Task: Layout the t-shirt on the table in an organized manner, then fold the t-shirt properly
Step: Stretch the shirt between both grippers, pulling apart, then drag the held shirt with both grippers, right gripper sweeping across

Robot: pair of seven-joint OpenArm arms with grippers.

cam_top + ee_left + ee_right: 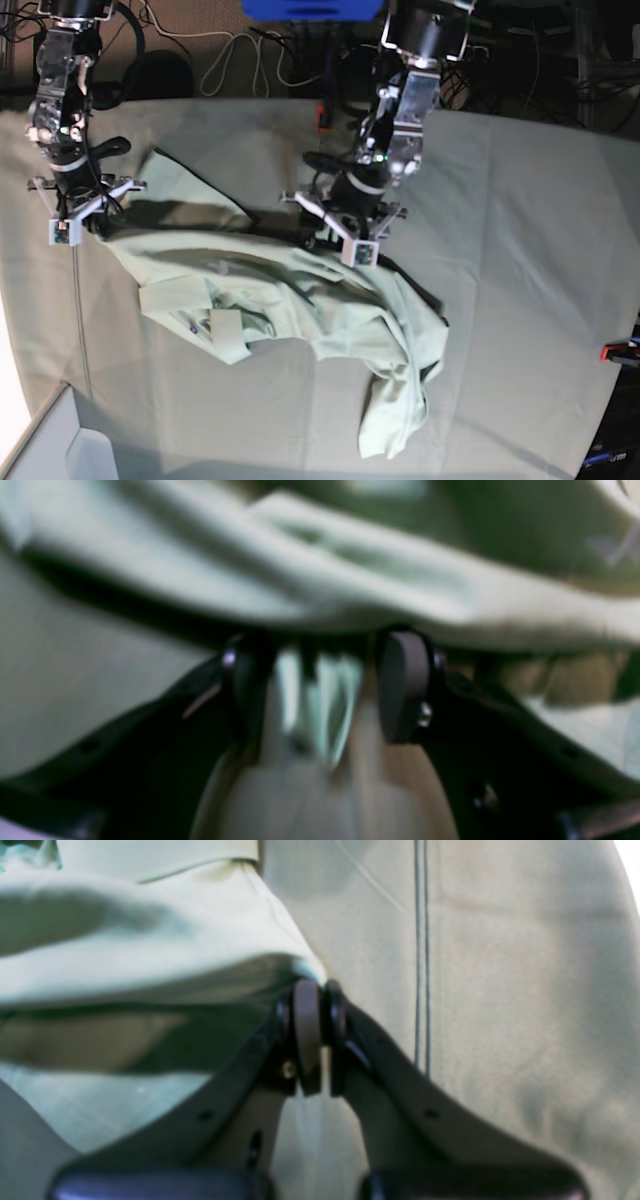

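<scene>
The right gripper — left gripper [325,690] still part open around the cloth — pinches the shirt [300,290], lifted, rumpled over the tabletop [520,200]; spreading unfinished, folding unstarted.

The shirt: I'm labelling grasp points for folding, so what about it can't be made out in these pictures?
- Left wrist view: blur hides which part of the shirt sits in the left end effector.
- Right wrist view: the right end effector pinches an edge; sleeve or hem is unclear.
- Base view: bunched folds hide the shirt's far sleeve and buttons.
</scene>
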